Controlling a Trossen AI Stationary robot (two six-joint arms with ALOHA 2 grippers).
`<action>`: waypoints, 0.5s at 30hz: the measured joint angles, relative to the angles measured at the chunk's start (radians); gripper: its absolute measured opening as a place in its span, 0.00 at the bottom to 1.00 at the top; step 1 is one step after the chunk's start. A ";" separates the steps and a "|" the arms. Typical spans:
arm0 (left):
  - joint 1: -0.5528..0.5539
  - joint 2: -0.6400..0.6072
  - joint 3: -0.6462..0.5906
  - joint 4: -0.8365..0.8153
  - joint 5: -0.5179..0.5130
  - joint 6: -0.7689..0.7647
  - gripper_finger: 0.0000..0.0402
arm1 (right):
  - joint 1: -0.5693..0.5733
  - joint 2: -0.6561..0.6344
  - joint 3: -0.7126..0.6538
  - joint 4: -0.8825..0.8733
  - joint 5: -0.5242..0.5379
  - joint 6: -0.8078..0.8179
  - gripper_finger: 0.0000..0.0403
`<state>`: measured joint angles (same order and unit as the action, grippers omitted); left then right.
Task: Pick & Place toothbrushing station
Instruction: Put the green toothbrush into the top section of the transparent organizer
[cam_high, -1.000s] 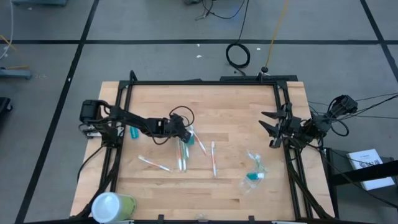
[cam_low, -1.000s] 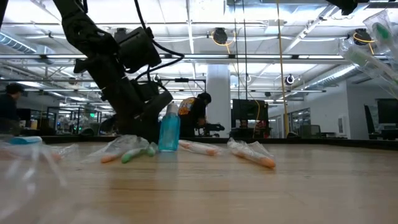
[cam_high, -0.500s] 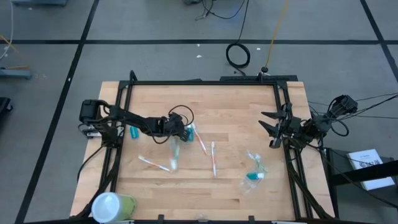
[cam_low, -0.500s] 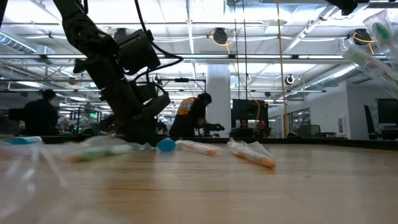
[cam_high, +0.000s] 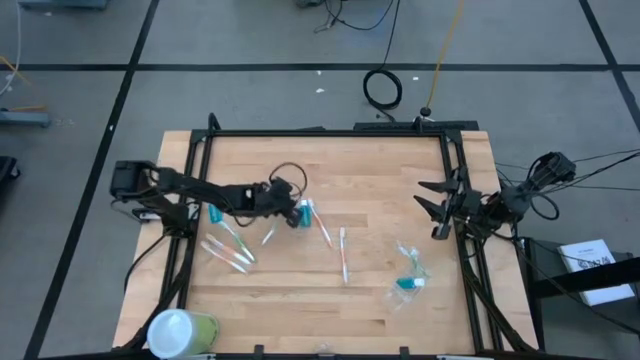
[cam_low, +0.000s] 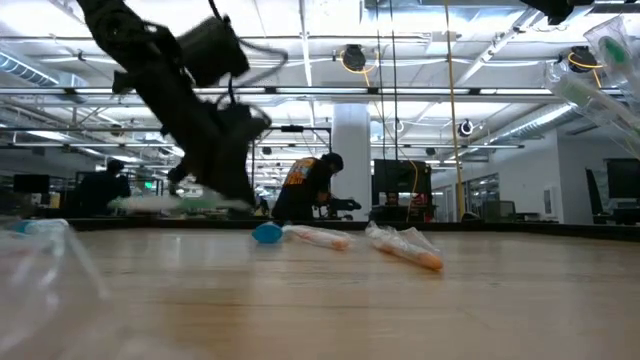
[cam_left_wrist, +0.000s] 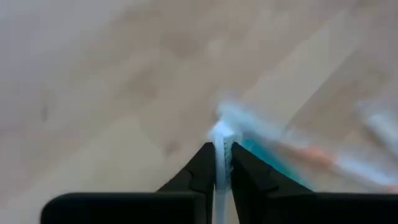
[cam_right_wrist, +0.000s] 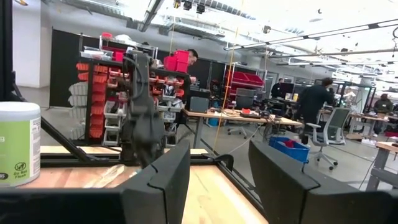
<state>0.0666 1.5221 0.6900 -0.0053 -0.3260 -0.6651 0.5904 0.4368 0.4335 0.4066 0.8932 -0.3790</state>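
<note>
The left gripper (cam_high: 290, 205) pinches a single toothbrush mid-table, others lying toward that arm's base, while the right gripper (cam_high: 430, 205) waits spread at the right edge.

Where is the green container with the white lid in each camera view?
High view: green container, in the picture's bottom-left.
Low view: not in it.
Left wrist view: not in it.
Right wrist view: far off, beside the left arm.
Shared landmark: left arm.
</note>
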 joint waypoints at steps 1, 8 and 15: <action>-0.002 -0.027 0.000 0.008 -0.003 0.024 0.08 | 0.000 0.007 0.000 -0.001 0.000 0.000 0.39; -0.041 -0.206 0.001 0.278 -0.001 0.293 0.05 | -0.032 0.079 0.000 0.053 -0.003 0.022 0.39; -0.078 -0.255 0.003 0.710 0.088 0.619 0.08 | -0.102 0.198 0.000 0.174 -0.059 0.024 0.39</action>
<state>-0.0113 1.2667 0.6926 0.7044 -0.2376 -0.0463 0.4883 0.6352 0.4339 0.5803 0.8338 -0.3554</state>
